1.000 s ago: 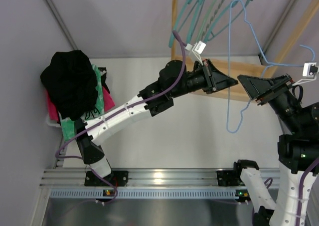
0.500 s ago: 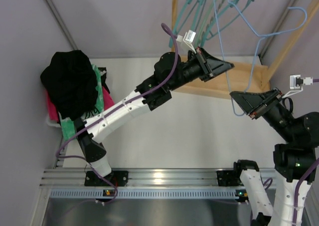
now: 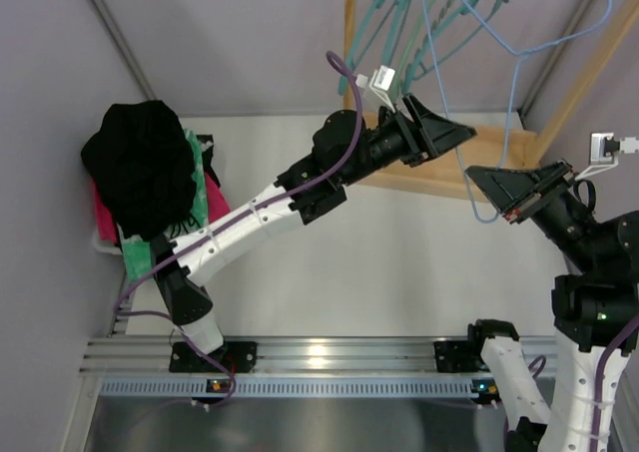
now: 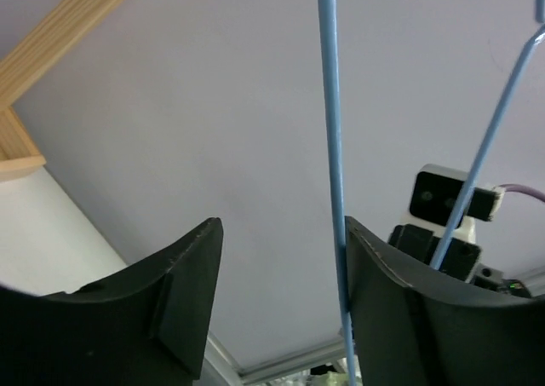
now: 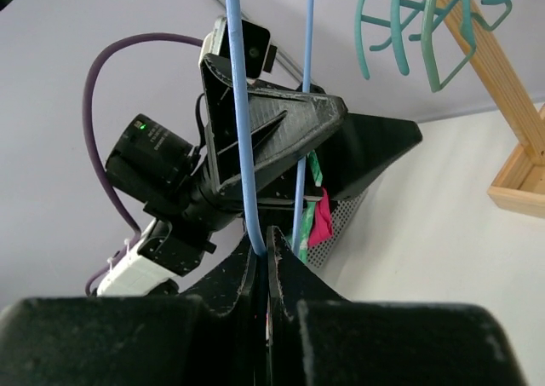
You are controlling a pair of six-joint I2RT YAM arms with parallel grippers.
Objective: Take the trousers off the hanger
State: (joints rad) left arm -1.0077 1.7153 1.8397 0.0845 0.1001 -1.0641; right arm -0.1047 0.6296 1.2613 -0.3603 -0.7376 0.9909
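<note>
The black trousers (image 3: 140,168) lie bundled on a basket at the far left, off the hanger. The light-blue wire hanger (image 3: 514,93) hangs bare in the air at the upper right, its hook up by the wooden rack. My right gripper (image 3: 479,181) is shut on the hanger's lower wire; in the right wrist view the wire (image 5: 241,105) runs down into the closed right gripper (image 5: 266,237). My left gripper (image 3: 461,133) is open just left of it. In the left wrist view the wire (image 4: 332,147) runs along the right finger (image 4: 383,275) of the left gripper (image 4: 281,233), unclamped.
Green-and-white patterned cloth (image 3: 200,188) and pink cloth (image 3: 103,218) lie under the trousers in the white basket (image 3: 105,240). Several teal plastic hangers (image 3: 399,23) hang from the wooden rack (image 3: 439,178) at the top. The two grippers are close together.
The hanger rose toward the rack. My right gripper closed on its lower wire, and my left gripper, shut before, opened and let the wire go.
</note>
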